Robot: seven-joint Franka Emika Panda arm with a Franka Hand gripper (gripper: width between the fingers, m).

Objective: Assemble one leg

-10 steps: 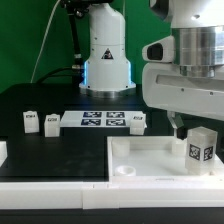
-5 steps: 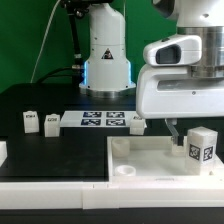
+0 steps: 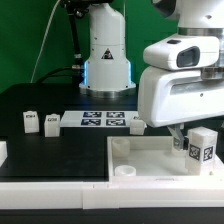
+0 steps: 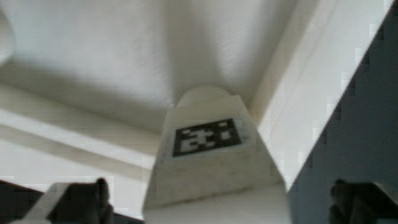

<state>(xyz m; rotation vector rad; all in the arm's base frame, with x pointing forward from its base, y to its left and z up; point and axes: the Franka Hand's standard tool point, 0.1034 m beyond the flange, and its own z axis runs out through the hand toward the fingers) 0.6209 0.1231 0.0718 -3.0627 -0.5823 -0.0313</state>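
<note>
The leg (image 3: 202,148) stands upright on the big white tray (image 3: 140,158), near the tray's corner at the exterior view's right, its tag facing the camera. The gripper (image 3: 181,136) hangs right over it, a finger on either side. In the wrist view the same leg (image 4: 214,150) rises between the two dark fingertips (image 4: 75,200), which stand apart on either side of it with gaps showing, so the jaws are spread and hold nothing. Three more blocks (image 3: 31,121) and the marker board (image 3: 103,120) lie well away from the jaws.
</note>
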